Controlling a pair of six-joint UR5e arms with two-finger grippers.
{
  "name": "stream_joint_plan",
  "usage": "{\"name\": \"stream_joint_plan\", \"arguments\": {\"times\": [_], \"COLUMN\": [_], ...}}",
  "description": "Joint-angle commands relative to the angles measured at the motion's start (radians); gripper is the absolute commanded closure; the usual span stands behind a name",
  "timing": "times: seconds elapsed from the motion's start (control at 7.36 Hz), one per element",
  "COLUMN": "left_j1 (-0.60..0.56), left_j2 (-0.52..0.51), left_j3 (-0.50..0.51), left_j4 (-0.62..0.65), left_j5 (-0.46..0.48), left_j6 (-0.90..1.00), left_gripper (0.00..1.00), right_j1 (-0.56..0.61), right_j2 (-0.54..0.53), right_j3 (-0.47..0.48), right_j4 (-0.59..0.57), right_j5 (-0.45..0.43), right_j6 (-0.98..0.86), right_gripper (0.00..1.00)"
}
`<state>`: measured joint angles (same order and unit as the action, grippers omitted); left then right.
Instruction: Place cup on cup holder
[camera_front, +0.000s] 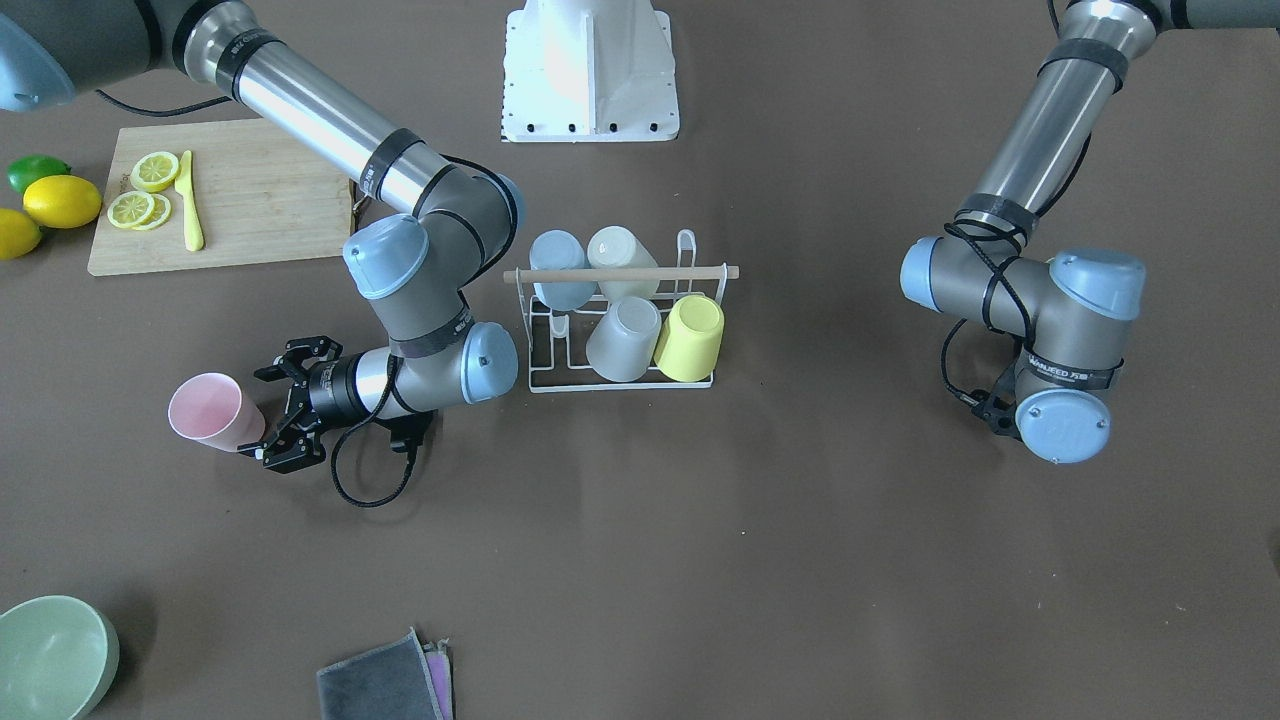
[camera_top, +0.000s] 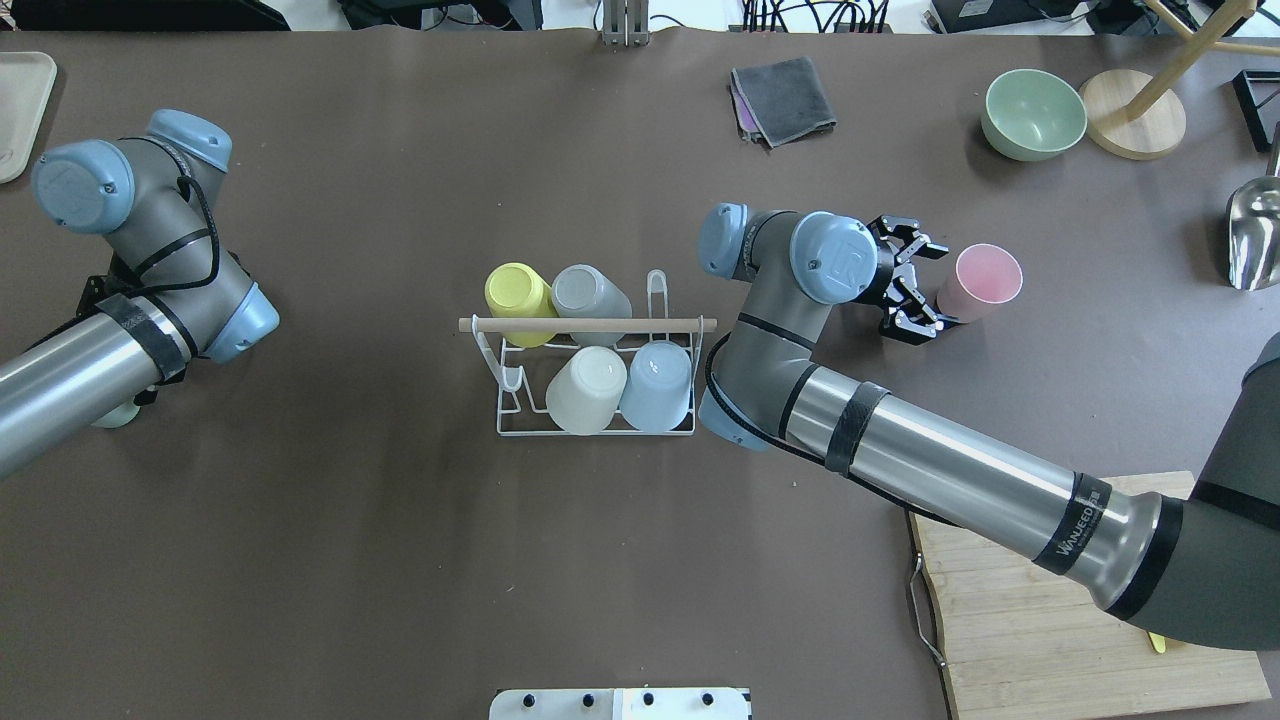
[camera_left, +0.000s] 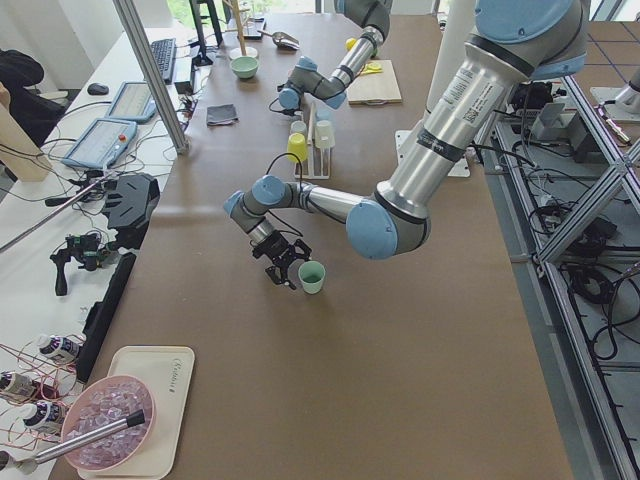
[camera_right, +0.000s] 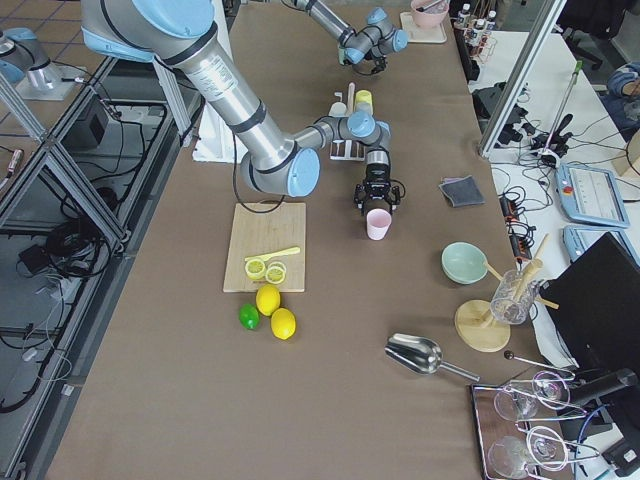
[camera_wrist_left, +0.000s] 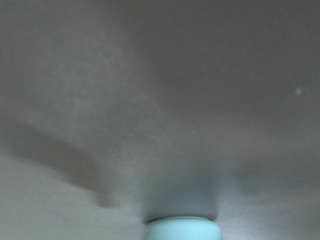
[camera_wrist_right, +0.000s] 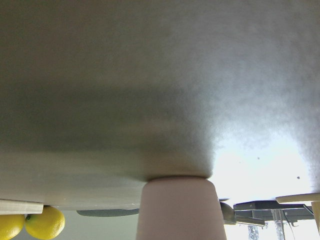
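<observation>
Seen from overhead, the cup holder (camera_top: 640, 324) is set mid-counter (camera_top: 400, 560), with four cups (camera_top: 587, 390) carried on it. At its 3 o'clock a cup (camera_top: 980, 282) is stood, just beside the right pincer (camera_top: 935, 292). A cloth (camera_top: 783, 98) is laid at 1 o'clock, a bowl (camera_top: 1033, 113) at 2 and a board (camera_top: 1050, 620) at 4.

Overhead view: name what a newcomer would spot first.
The white cup holder at mid-table, with four cups on its prongs, draws the eye first. Next comes the pink cup standing on the robot's right side, the open right hand at its base.
</observation>
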<state>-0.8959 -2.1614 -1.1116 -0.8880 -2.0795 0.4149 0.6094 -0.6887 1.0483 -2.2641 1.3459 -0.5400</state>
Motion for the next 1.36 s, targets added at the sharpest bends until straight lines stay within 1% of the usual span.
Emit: {"name": "stream_joint_plan", "arguments": {"times": [0.0, 0.27, 1.22], "left_j1": [0.0, 0.0, 0.015], "left_j2": [0.0, 0.0, 0.005], "left_j3": [0.001, 0.001, 0.012], "left_j4": [0.011, 0.027, 0.026], "left_j5": [0.013, 0.022, 0.025], "left_j6": [0.001, 0.013, 0.013], "left_gripper": [0.03, 0.03, 0.03], "right_j1": [0.001, 0.001, 0.01], "right_j2": [0.0, 0.0, -0.015], "right_j3": [-0.001, -0.001, 0.007], "right_j4": [0.0, -0.002, 0.0], "right_j5": [-0.004, -0.004, -0.004], "right_j6": [0.003, 0.002, -0.005], "right_gripper": [0.02, 0.02, 0.02]}}
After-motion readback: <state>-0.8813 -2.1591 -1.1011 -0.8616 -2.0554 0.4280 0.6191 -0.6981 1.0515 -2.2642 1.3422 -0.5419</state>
